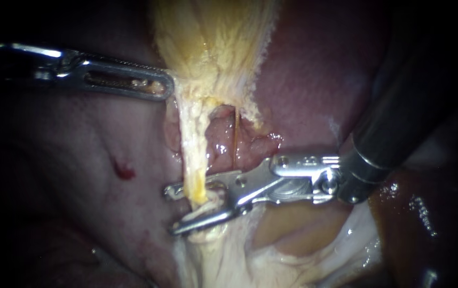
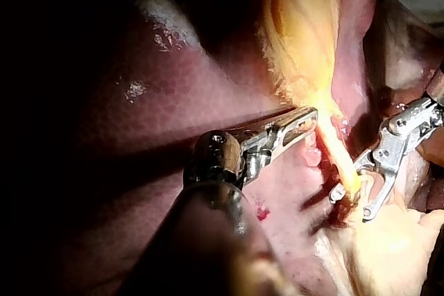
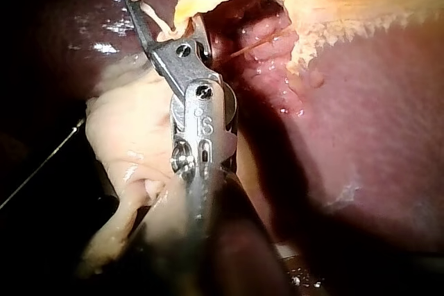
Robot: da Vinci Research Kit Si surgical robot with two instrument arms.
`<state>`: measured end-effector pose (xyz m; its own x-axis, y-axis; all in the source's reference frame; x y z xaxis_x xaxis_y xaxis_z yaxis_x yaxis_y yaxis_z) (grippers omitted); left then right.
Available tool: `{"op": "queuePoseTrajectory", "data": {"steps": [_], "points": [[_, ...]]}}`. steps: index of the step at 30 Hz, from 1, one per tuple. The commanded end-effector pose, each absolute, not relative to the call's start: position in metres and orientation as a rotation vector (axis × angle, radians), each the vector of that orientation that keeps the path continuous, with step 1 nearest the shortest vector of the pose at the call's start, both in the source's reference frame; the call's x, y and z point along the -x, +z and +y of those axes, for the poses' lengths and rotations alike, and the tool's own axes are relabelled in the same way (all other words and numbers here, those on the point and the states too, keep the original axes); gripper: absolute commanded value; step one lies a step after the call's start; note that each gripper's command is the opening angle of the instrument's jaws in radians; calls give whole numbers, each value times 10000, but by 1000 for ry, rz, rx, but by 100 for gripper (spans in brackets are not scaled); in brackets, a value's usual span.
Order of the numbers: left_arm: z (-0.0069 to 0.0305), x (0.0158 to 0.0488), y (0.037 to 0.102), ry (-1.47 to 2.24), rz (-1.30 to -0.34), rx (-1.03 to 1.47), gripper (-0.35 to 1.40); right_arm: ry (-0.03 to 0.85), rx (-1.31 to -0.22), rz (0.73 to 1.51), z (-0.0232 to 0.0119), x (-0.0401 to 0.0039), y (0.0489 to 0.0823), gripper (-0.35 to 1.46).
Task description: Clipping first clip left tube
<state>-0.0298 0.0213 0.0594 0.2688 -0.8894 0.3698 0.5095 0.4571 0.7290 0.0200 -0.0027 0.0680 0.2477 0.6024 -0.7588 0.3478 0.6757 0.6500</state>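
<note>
Yellow-white left tube lies between my right instrument's wide-open jaws, its long axis crossing them squarely, ungripped.

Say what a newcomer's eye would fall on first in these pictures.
First comes the pale yellow left tube, which runs stretched down the middle of the endoscope view over the dark red liver. Next is the right instrument, low in that view, with its shiny jaws open and the tube between them. The left instrument lies with its tip against the fibrous yellow tissue at the tube's upper end.
</note>
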Motion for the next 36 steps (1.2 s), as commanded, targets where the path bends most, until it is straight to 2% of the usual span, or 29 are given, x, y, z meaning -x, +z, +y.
{"op": "queuePoseTrajectory", "data": {"steps": [1, 3, 6, 12, 15, 19, 23, 36], "points": [[213, 298, 594, -1004, -852, -529, -35, 206, -879, 1358, -27, -199, 680, 29], [213, 298, 594, -1004, -852, -529, -35, 206, -879, 1358, -27, -199, 680, 25], [213, 298, 594, -1004, -852, -529, -35, 204, -880, 1358, -27, -197, 679, 1], [213, 298, 594, -1004, -852, -529, -35, 209, -875, 1358, -27, -196, 680, -14], [213, 298, 594, -1004, -852, -529, -35, 206, -874, 1349, -27, -195, 680, -35], [213, 298, 594, -1005, -855, -529, -35, 243, -906, 1329, -26, -194, 681, -35], [213, 298, 594, -1005, -855, -529, -35, 241, -909, 1290, -27, -191, 681, -35], [213, 298, 594, -1005, -855, -529, -35, 237, -907, 1287, -30, -189, 685, -35]]}}
